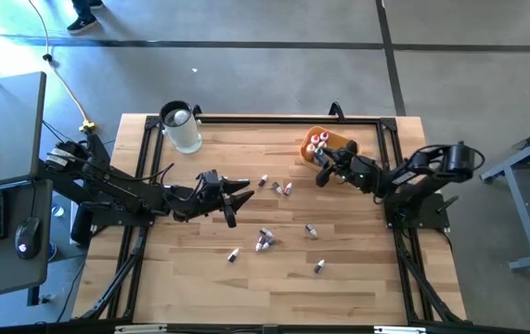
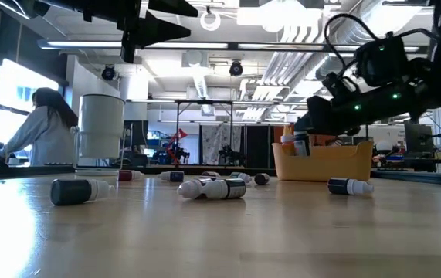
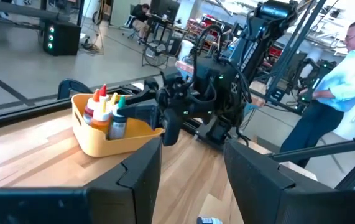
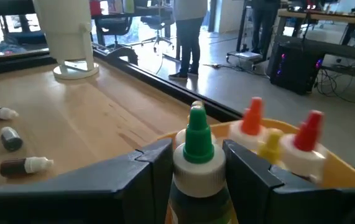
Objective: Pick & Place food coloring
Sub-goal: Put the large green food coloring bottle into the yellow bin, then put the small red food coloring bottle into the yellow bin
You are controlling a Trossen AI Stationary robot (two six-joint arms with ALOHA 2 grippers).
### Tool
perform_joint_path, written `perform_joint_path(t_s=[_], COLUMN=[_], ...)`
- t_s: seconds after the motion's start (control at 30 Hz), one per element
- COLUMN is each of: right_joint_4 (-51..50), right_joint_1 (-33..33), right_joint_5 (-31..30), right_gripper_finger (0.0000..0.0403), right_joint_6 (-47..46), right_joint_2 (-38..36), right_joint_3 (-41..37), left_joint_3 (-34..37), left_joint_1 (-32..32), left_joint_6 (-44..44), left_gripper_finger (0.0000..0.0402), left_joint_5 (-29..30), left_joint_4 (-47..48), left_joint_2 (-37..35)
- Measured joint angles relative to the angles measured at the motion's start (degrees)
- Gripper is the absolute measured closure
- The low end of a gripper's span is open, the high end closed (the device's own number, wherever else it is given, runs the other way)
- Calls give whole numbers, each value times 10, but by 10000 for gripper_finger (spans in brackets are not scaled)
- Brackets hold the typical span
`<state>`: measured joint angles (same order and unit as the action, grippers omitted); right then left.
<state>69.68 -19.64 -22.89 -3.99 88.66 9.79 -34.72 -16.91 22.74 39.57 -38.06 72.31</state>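
An orange-yellow tray (image 1: pixel 337 141) stands at the table's far right with red-, orange- and yellow-tipped food coloring bottles (image 4: pixel 270 140) upright in it. My right gripper (image 1: pixel 321 173) reaches to the tray's near rim, shut on a dark bottle with a green tip (image 4: pixel 197 138). Several more small bottles (image 1: pixel 265 240) lie on their sides on the wooden table. My left gripper (image 1: pixel 239 195) hangs open and level above the table's middle left, nothing between its fingers. My right gripper pinches the green-tipped bottle between its two fingers (image 4: pixel 146 171), at the shoulder just under the white collar (image 4: pixel 197 179). The fingers come nearly level from the table's right side. The bottle stands upright inside the tray (image 3: pixel 116 123); the tray wall hides its base.
A white round container (image 1: pixel 182 127) stands at the far left corner. A black frame rail (image 1: pixel 274 119) runs along the table's edges. A bottle (image 2: pixel 81 191) lies close to the low camera. People stand in the room beyond the table (image 3: pixel 345 81).
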Motion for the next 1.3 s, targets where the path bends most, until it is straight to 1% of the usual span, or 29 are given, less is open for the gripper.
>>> perform_joint_path(t_s=[0.1,0.17,0.3,0.53,0.77,0.93,1.03,1.1,1.17,1.3], right_joint_4=[-3,-4,-12,-13,-13,-13,-13,-15,-30,-117], right_joint_1=[0,0,0,0,3,25,45,64,86,142], right_joint_5=[4,-10,-23,-24,-6,-6,-8,-4,28,147], right_gripper_finger=[283,282,267,241,238,238,238,238,237,238], right_joint_6=[1,1,1,15,27,60,99,105,105,96], right_joint_2=[29,46,63,63,46,-4,-54,-93,-134,-214], right_joint_3=[24,37,46,43,43,43,43,43,43,44], left_joint_3=[0,0,0,0,0,0,0,0,0,0], left_joint_1=[0,0,0,0,0,0,0,0,0,0], left_joint_6=[0,0,0,2,4,6,6,6,7,7], left_gripper_finger=[229,229,229,229,229,229,229,229,229,229], left_joint_5=[0,0,-13,-42,-46,-46,-46,-46,-46,-46], left_joint_4=[0,0,1,5,7,7,7,7,7,10], left_joint_2=[0,0,0,0,0,0,0,0,0,0])
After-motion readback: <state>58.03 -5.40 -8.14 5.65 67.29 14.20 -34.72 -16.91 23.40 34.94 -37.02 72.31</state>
